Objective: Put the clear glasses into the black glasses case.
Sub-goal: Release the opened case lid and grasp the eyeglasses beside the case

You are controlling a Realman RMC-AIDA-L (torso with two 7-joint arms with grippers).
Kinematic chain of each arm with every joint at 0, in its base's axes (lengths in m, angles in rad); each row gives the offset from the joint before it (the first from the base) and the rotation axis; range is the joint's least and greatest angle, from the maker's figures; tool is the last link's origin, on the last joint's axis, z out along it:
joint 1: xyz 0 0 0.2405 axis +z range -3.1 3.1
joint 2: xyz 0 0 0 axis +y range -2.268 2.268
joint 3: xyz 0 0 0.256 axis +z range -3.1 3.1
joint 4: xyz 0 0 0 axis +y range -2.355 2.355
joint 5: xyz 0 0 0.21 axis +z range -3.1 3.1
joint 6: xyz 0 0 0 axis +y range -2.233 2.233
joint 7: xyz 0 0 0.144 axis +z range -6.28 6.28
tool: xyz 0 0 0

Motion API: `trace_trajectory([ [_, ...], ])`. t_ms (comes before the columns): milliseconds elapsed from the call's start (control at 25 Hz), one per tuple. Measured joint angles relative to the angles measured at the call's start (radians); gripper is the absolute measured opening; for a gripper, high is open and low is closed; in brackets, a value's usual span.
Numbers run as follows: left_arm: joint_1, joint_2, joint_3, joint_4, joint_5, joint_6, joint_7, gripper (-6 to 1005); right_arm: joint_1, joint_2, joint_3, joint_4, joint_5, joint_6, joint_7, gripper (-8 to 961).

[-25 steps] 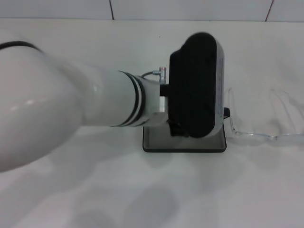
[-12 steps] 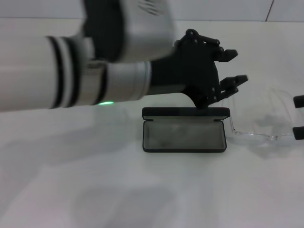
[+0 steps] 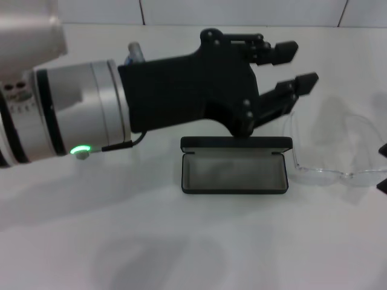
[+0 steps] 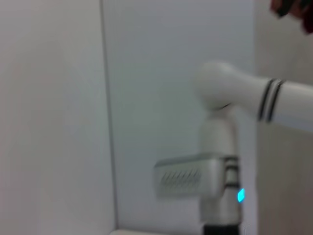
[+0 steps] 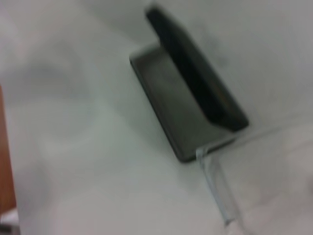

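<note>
The black glasses case (image 3: pixel 234 172) lies open at the table's middle, grey lining up, its lid (image 3: pixel 236 144) standing at the back. It also shows in the right wrist view, case (image 5: pixel 190 115) open and holding nothing. The clear glasses (image 3: pixel 338 154) rest on the table just right of the case, and one clear arm (image 5: pixel 217 188) ends by the case's corner. My left gripper (image 3: pixel 297 64) hangs in the air above and behind the lid, fingers pointing right, open and holding nothing. Only two dark tips of my right gripper (image 3: pixel 383 168) show at the right edge, spread apart beside the glasses.
A white tabletop (image 3: pixel 151 241) meets a tiled wall (image 3: pixel 242 11) at the back. The left arm's thick white and grey forearm (image 3: pixel 60 115) spans the left half of the head view. The left wrist view shows only wall and the right arm (image 4: pixel 220 147) farther off.
The left arm has turned and lifted, uncovering the case; its open fingers now point right above the lid. The right gripper's tips have slid lower and toward the right edge.
</note>
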Motion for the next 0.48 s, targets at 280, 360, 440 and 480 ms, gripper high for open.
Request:
trace_trajectory([
  [280, 0.012, 0.000, -0.053, -0.085, -0.105, 0.090, 0.050, 381, 0.048, 0.096, -0.160, -0.026, -0.123, 0.067, 0.024, 822],
  [360, 0.013, 0.000, -0.064, -0.105, -0.117, 0.104, 0.054, 381, 0.053, 0.102, -0.192, -0.032, -0.130, 0.087, 0.034, 818],
  [440, 0.013, 0.000, -0.073, -0.123, -0.129, 0.116, 0.061, 381, 0.056, 0.102, -0.214, -0.037, -0.131, 0.104, 0.045, 814],
  [480, 0.013, 0.000, -0.077, -0.129, -0.133, 0.119, 0.065, 381, 0.058, 0.103, -0.217, -0.039, -0.131, 0.109, 0.047, 812],
])
